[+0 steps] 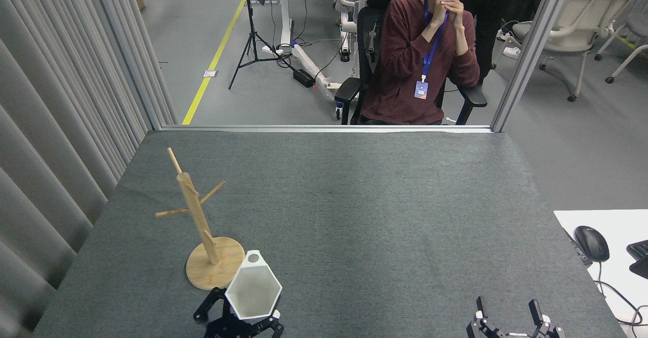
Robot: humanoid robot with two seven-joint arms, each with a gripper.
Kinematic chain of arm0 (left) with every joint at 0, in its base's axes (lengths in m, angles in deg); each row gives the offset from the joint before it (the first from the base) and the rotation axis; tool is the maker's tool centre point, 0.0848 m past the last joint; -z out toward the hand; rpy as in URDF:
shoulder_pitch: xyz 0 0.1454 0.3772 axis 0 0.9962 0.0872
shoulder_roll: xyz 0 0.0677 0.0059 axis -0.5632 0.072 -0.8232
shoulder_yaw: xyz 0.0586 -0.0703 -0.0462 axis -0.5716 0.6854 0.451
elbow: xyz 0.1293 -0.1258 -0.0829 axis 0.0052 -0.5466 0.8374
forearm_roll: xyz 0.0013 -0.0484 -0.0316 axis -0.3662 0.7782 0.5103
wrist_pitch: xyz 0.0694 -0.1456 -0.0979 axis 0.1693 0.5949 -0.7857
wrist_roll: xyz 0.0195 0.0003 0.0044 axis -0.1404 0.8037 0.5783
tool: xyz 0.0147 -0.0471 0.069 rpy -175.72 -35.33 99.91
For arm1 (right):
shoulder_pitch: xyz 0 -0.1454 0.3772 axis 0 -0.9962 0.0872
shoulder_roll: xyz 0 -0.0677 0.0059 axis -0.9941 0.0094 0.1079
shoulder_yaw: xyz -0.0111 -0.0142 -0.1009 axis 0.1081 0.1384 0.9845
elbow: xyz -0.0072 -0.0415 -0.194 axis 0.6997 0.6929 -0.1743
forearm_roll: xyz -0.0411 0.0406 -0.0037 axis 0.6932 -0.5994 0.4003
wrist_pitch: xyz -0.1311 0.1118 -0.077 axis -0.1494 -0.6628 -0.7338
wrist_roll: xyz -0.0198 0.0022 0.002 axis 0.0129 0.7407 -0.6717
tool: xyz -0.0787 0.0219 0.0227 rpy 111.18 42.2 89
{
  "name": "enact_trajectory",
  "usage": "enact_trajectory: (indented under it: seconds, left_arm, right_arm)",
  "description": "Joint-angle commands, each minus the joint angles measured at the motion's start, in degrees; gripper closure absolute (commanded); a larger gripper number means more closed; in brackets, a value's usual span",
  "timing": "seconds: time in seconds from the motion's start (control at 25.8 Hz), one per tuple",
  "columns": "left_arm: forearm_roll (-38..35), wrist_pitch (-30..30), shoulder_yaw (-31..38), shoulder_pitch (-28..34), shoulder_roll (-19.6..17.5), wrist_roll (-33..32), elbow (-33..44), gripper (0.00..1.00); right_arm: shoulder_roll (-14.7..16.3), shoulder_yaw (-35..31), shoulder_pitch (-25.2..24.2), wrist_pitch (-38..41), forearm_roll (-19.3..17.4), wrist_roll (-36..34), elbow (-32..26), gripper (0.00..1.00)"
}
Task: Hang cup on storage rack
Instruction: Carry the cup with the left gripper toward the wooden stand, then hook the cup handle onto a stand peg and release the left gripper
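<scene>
Left hand (238,323) is sitting at the bottom edge, left of centre, its dark fingers (204,307) closing round the lower body of the cup (252,292) and holding it mouth-up toward the camera. White hexagonal cup is showing an empty interior, with its small tab handle and round hole pointing to the top of the frame. That tab is overlapping the lower right rim of the storage rack (198,221) base in this view; cannot tell if it is touching or just hovering in front. Rack is standing upright in the left part of the frame on the grey surface (385,201), round disc base down, post leaning slightly in view, thin pegs angling out at upper left, left and right, none carrying anything. Right hand (511,318) is peeking in at the lower right corner, well apart from the cup, two fingers spread with a clear gap and gripping nothing. Middle of the surface between the two hands is lying bare. Beyond the far edge a person (422,54) in a dark red top is sitting in a black chair, hands clasped at the chin. A black mouse (591,243) is resting on a white desk at right edge.
</scene>
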Motion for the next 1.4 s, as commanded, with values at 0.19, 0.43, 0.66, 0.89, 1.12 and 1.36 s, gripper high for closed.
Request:
enact_trajectory:
  seconds: [0.19,0.43,0.66,0.89,1.12,1.36]
  left_arm:
    - [-2.25,11.9,9.22,1.87,-0.92,0.72,3.06,0.67]
    - [-16.22,13.48,19.68,-6.4,-0.3,3.71,-5.73,0.65]
    - [-18.6,13.48,21.34,-11.58,-1.09,3.71,-9.68,0.65]
    - [-18.86,13.48,21.96,-13.51,-1.09,3.71,-10.74,0.64]
    - [-18.86,13.13,22.05,-15.54,-1.97,3.62,-11.79,0.62]
    - [-21.94,13.13,21.61,-15.27,-2.15,3.71,-11.97,0.61]
  right_arm:
    - [1.25,0.55,-2.03,-0.07,1.98,0.02,0.76,0.01]
    - [0.81,0.64,-1.94,-0.15,2.07,0.1,0.76,0.01]
    - [0.81,0.55,-1.94,-0.15,1.98,0.02,0.76,0.01]
    - [0.72,0.55,-2.03,-0.15,1.98,0.02,0.68,0.01]
    - [0.63,0.46,-2.03,-0.24,1.89,0.02,0.76,0.01]
    - [0.28,0.46,-1.94,-0.24,1.89,0.02,0.76,0.01]
